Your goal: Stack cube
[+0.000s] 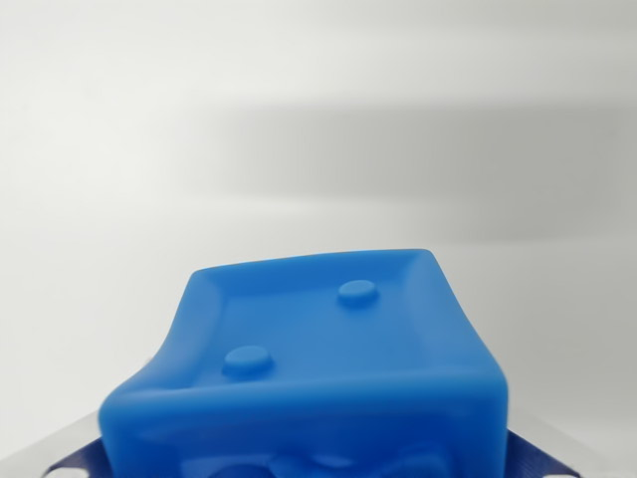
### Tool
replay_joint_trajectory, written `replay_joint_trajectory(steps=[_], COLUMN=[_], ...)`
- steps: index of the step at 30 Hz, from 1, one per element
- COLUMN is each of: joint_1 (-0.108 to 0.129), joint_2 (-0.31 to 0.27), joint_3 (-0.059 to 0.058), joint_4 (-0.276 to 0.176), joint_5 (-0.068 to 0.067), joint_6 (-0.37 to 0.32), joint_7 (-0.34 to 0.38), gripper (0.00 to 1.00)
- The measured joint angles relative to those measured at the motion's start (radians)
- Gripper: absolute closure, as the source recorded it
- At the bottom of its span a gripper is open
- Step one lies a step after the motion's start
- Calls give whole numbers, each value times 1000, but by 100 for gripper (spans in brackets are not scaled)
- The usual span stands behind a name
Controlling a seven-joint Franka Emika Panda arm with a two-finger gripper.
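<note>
- The blue cube (318, 368) fills the lower middle of the wrist view, very close to the camera and cut off by the bottom edge.
- Its upward face is a shallow recess with a raised rim, and two round studs stand in it, one toward the wrist view's left and nearer, one toward the right and farther.
- The cube's near side face shows more raised shapes at the very bottom of the view, too cropped to make out.
- The cube sits turned slightly, its far edge running up toward the wrist view's right.
- The hand (318, 463) shows only as two slivers, one metal finger (45, 450) with blue padding at the lower left corner and another at the lower right, each just beside a flank of the cube.
- The hand appears clamped on the cube, with the cube between its fingers.
- Beyond the hand lies a plain white surface (299, 100), crossed by a soft grey shadow band.
</note>
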Motion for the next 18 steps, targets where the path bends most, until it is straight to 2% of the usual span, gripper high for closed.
replay_joint_trajectory(steps=[18], joint_1=[19], joint_2=[-94], joint_3=[0], joint_4=[-115], joint_5=[-1], joint_6=[22], joint_7=[50], gripper=[100])
